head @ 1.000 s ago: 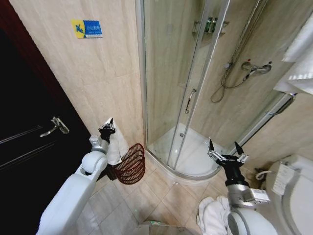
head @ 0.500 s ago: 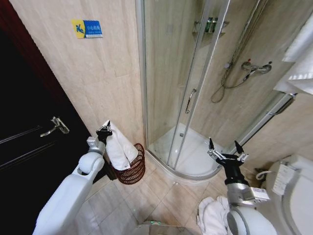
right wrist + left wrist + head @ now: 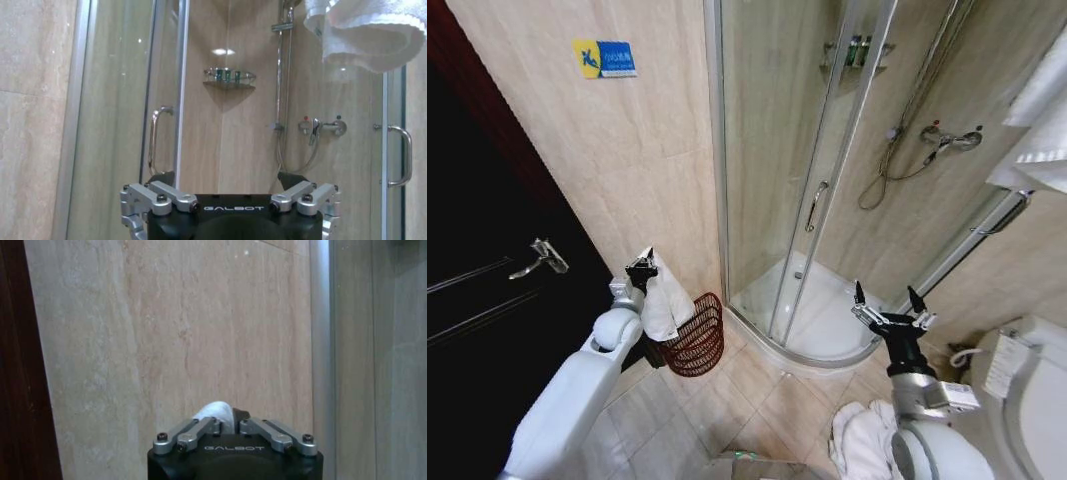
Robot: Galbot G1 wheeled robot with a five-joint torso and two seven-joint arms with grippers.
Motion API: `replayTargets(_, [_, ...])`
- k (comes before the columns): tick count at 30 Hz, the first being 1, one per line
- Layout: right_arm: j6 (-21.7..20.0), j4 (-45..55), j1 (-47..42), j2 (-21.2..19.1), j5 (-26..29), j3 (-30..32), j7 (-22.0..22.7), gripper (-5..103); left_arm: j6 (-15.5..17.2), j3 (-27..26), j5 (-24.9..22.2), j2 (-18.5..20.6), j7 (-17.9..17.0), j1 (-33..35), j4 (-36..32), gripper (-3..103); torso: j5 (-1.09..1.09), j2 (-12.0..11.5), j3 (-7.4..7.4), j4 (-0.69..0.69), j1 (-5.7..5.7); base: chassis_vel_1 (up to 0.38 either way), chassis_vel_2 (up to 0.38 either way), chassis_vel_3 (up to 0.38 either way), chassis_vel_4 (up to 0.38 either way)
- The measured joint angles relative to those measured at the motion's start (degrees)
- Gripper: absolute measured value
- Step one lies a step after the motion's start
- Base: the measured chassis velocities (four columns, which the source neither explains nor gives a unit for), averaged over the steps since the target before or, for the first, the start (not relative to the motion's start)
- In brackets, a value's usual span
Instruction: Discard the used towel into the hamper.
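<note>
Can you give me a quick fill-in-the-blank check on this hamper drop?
1. The left gripper is shut on the white ____.
2. The towel hangs just above the ____.
3. The right gripper is open and holds ____.
4. The hamper stands on the floor beside the shower ____.

Missing words: towel; hamper; nothing; enclosure

The hamper (image 3: 695,336) stood on the floor against the wall, left of the shower cabin (image 3: 812,200); the towel (image 3: 665,297) hung just above its left rim, beside the door (image 3: 487,290)
</note>
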Motion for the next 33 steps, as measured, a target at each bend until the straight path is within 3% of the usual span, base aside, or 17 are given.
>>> replayTargets(8, [-0.1,0.1,-0.2,0.0,-0.1,-0.1,-0.1,100,0.5,-0.3,0.4,0.2,-0.5,0.4,0.1,46,0.00,0.0,0.00,0.00,0.00,0.000,0.000,0.000,0.000])
replayTargets(12, [-0.1,0.2,-0.2,0.0,-0.1,-0.1,-0.1,100,2.1,-0.6,0.5,0.3,-0.3,0.7,-0.4,57,0.00,0.0,0.00,0.00,0.00,0.000,0.000,0.000,0.000])
replayTargets(15, [-0.1,0.3,-0.3,0.0,-0.1,-0.1,-0.2,100,3.0,-0.8,1.0,0.3,-0.3,0.9,-0.8,73,0.00,0.0,0.00,0.00,0.00,0.000,0.000,0.000,0.000])
replayTargets(17, [-0.1,0.3,-0.4,0.0,-0.2,-0.2,-0.2,100,3.1,-0.9,1.2,0.3,-0.2,1.0,-0.9,73,0.00,0.0,0.00,0.00,0.00,0.000,0.000,0.000,0.000])
replayTargets(20, [-0.1,0.4,-0.6,0.0,-0.2,-0.2,-0.3,100,3.5,-1.3,1.3,0.3,0.0,1.8,-1.7,89,0.00,0.0,0.00,0.00,0.00,0.000,0.000,0.000,0.000])
replayTargets(24, [-0.1,0.4,-0.6,-0.1,-0.2,-0.2,-0.4,100,3.8,-1.6,1.3,0.4,0.1,2.7,-2.7,98,0.00,0.0,0.00,0.00,0.00,0.000,0.000,0.000,0.000])
replayTargets(29, [-0.1,0.5,-0.4,-0.1,-0.2,-0.2,-0.4,100,5.5,-2.1,1.0,0.9,0.3,3.4,-3.9,100,0.00,0.0,0.00,0.00,0.00,0.000,0.000,0.000,0.000])
replayTargets(33, [0.0,0.4,-0.6,0.0,-0.2,-0.2,-0.4,100,8.5,-3.2,0.1,1.9,3.0,3.7,-4.9,100,-0.01,0.0,0.00,0.00,0.00,0.000,0.000,0.000,0.000])
